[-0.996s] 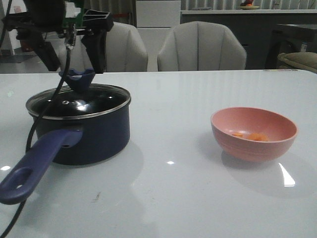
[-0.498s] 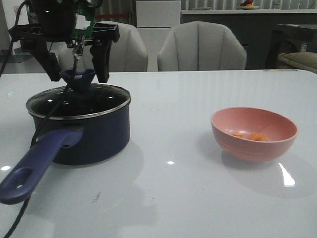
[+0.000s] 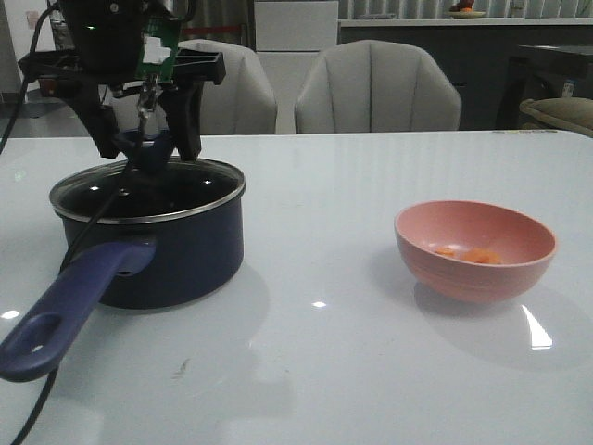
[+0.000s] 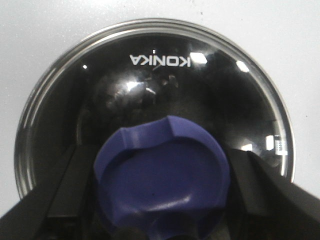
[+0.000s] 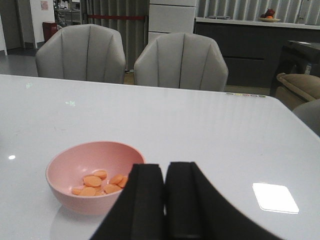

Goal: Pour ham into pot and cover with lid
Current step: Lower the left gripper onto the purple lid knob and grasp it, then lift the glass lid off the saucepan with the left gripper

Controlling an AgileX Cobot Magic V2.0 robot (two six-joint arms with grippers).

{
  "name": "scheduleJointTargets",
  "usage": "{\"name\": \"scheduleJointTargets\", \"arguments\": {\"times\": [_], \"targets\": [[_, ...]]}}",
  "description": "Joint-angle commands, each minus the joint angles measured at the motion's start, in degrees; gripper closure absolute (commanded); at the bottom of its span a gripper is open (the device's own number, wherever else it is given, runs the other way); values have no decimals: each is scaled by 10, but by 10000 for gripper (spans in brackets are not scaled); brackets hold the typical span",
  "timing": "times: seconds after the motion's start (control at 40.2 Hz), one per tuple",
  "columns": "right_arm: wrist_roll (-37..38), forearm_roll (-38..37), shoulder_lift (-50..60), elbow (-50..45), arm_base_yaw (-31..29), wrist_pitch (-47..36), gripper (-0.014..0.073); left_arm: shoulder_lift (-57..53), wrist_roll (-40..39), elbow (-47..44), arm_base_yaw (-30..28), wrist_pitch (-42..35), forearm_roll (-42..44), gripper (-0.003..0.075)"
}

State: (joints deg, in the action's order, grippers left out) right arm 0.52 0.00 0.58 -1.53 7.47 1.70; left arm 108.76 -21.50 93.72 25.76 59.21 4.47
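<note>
The dark navy pot stands at the left of the table, its long blue handle pointing toward the front edge. The glass lid lies on the pot's rim. My left gripper is closed on the lid's blue knob, one finger on each side. Ham lies as small orange pieces in the pink bowl at the right. My right gripper is shut and empty, just beside the bowl; it is outside the front view.
Two grey chairs stand behind the table's far edge. A black cable hangs from the left arm across the pot's front. White tabletop lies between the pot and the bowl.
My left gripper has come down and forward over the pot, and its fingers have now closed on the lid's knob. The pot, the lid and the bowl have not moved.
</note>
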Motion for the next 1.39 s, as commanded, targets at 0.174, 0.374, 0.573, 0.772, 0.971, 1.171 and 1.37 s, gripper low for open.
{"name": "scheduleJointTargets", "arguments": {"times": [0.174, 0.374, 0.573, 0.772, 0.971, 1.171, 1.37], "targets": [[-1, -5, 12, 3, -2, -45, 444, -39, 1, 53, 3, -5, 14, 499], [-1, -5, 12, 3, -2, -45, 444, -68, 51, 54, -7, 12, 22, 499], [-1, -5, 12, 3, -2, -45, 444, -112, 112, 48, -69, 40, 2, 499], [-1, -5, 12, 3, -2, -45, 444, -169, 166, -12, -185, 35, -4, 499], [-1, -5, 12, 3, -2, -45, 444, -198, 247, -107, -325, -20, -107, 499], [-1, -5, 12, 3, -2, -45, 444, -196, 271, -207, -366, -101, -130, 498], [-1, -5, 12, 3, -2, -45, 444, -187, 271, -292, -361, -204, -132, 465]]}}
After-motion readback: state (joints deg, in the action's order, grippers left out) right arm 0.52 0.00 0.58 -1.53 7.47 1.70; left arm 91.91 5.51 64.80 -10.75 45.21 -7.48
